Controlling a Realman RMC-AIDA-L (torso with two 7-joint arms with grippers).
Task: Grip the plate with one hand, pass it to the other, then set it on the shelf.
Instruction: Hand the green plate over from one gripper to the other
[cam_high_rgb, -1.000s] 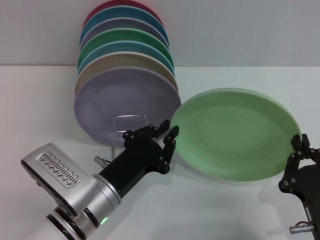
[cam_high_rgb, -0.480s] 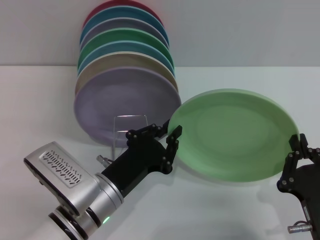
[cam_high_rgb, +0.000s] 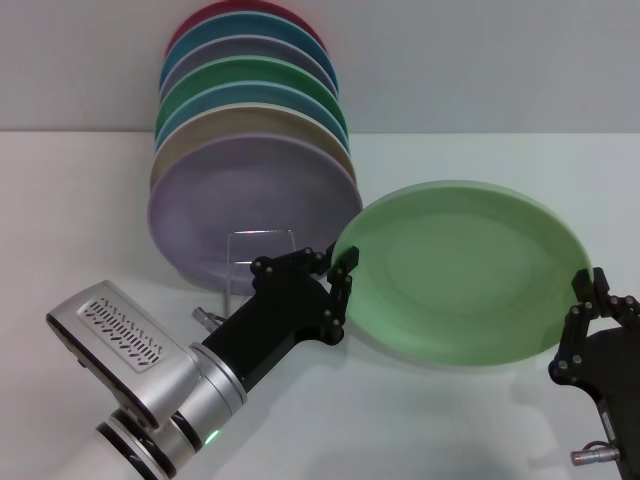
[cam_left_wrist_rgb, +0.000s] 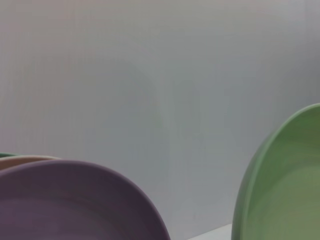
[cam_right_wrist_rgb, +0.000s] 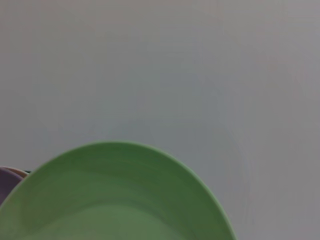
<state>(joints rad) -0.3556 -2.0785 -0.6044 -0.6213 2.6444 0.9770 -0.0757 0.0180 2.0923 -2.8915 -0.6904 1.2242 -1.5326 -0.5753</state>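
White worktop, grey wall behind: you have the plate (cam_high_rgb: 465, 285) between two grippers.

Your right gripper (cam_high_rgb: 588, 300), near the worktop's front right corner, has its fingers closed on the plate's right rim, and the plate hangs tilted above the surface, its face turned toward you. Your left gripper (cam_high_rgb: 335, 275) reaches in from the front left with its fingers either side of the plate's left rim; you cannot tell whether they touch it. Just behind that gripper you see the upright loop of the shelf (cam_high_rgb: 262, 258), with a lilac plate (cam_high_rgb: 240, 205) standing in it at the front of a row of coloured plates (cam_high_rgb: 250, 95) that runs back toward the wall.
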